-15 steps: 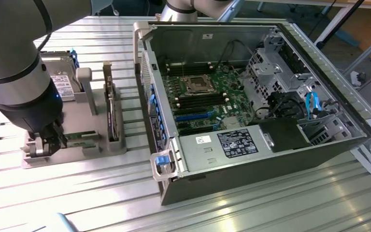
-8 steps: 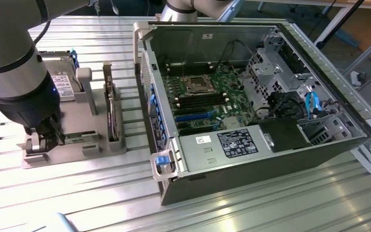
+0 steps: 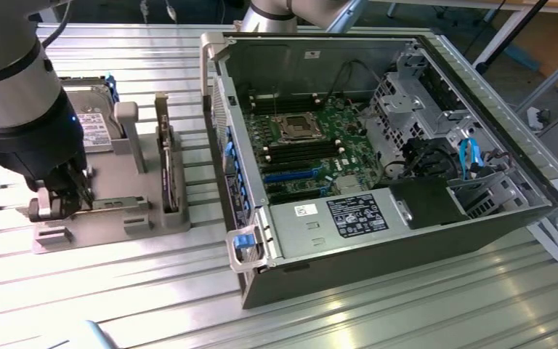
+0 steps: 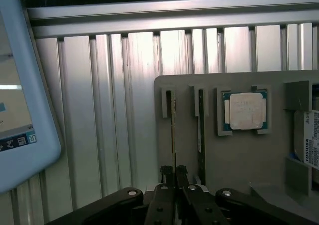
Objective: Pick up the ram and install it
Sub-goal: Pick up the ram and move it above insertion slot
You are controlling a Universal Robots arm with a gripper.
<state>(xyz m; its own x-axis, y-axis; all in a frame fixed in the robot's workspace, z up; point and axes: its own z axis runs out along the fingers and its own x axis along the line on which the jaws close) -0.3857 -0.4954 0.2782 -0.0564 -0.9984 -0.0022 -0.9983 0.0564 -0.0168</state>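
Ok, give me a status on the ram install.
Nothing is installed yet: the memory slots look empty. In hand: the gripper is down at the grey holder, fingers closed on the ram, which is out of its holder slot. Left: carrying it to the case and seating it in a memory slot.

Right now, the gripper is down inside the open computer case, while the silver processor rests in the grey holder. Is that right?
No. The gripper is not in the computer case; it is down at the grey holder, at a ram stick, as the exterior view shows. The processor does rest in the holder.
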